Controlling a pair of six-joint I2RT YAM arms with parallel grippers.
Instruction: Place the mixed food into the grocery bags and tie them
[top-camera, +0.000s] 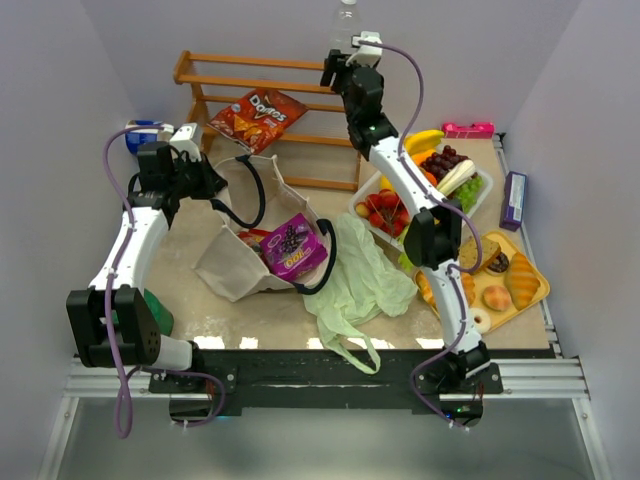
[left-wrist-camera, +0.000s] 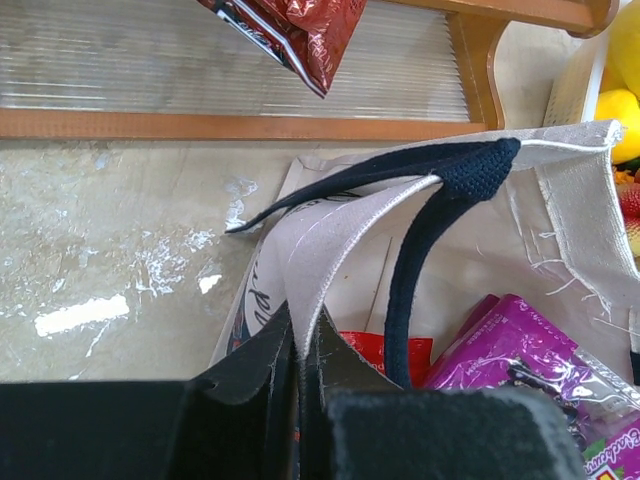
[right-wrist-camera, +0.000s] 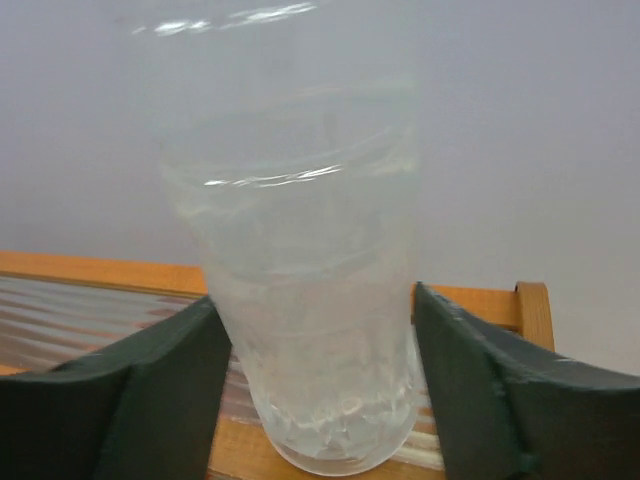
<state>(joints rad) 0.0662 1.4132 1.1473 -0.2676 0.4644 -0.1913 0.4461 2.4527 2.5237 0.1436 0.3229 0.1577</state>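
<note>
L fingers (left-wrist-camera: 245, 385): clamped tight on tote (left-wrist-camera: 340, 250) rim, beige cloth pinched betw. them; black handle runs just beside.
L gripper (top-camera: 213, 184): at tote's far-left edge, holding the mouth up & open.
R fingers (right-wrist-camera: 160, 390): one each side of water bottle (right-wrist-camera: 300, 240); pads look in touch w/ both walls, can't tell if they squeeze.
R gripper (top-camera: 347, 58): up at the back, over top shelf of wooden rack (top-camera: 270, 62).
water bottle: upright on rack top, clear, close to back wall.
tote: on table (top-camera: 200, 310), centre-left, gaping open; purple snack pkt (top-camera: 293, 247) in its mouth, sth red beneath it in L wrist view.
red chip bag (top-camera: 257, 117): on rack slats, behind tote.
green plastic bag (top-camera: 360, 280): crumpled flat on table, touching tote's R side, one handle loop toward near edge.
clear tub (top-camera: 483, 182): R of centre; strawberries (top-camera: 385, 210) & grapes (top-camera: 445, 160) inside, banana (top-camera: 425, 140) at its far end.
yellow tray (top-camera: 542, 290): near R, w/ croissant (top-camera: 522, 282) & other pastries.
</note>
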